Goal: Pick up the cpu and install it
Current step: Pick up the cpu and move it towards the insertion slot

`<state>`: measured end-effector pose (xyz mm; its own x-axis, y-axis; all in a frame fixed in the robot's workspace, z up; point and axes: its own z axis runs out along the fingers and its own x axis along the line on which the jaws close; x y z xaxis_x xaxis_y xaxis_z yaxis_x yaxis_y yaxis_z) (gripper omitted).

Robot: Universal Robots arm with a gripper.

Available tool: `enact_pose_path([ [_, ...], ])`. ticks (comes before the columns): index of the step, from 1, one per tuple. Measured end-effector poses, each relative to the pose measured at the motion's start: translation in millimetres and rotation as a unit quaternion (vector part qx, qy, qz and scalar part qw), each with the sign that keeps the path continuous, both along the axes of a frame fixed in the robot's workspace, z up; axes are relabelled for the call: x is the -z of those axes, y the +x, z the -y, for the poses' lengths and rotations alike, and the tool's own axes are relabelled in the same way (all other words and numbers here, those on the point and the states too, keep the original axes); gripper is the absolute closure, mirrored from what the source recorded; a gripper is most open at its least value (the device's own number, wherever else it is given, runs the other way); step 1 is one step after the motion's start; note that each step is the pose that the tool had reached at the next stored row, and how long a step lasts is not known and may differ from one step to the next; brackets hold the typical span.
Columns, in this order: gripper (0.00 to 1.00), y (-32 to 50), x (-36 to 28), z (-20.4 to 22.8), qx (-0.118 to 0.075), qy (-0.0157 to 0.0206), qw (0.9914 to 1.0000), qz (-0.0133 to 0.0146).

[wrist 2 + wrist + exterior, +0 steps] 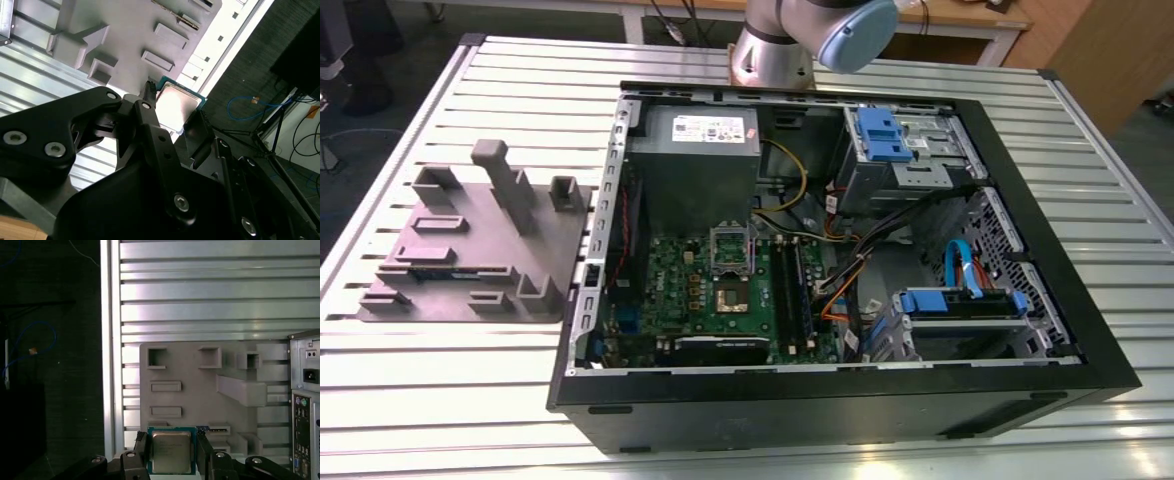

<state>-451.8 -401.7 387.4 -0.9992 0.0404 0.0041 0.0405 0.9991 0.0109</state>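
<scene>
silver-grey metal lid, shiny and square, on a thin green board: the small flat cpu (pixel 171 452). in both wrist views it hangs between the black gripper's (pixel 172 449) fingers (pixel 204 450), which are clamped on two opposite edges, over the grey moulded tray (pixel 200 400) on the ribbed aluminium counter (pixel 200 290). judged light and stiff, with a slippery lid and a delicate underside. edge hold on the green board looks right. grip should be gentle and level.

No text can be read. A white label (pixel 704 128) sits on the grey power supply (pixel 698 175), its print too small; faint markings on the cpu (pixel 171 452) are illegible.
</scene>
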Motion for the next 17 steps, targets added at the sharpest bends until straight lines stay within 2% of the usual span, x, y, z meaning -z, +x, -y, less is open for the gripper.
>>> enact_pose_path([
  [17,0.53,8.2,0.0,0.0,0.0,0.0,1.0,0.0],
])
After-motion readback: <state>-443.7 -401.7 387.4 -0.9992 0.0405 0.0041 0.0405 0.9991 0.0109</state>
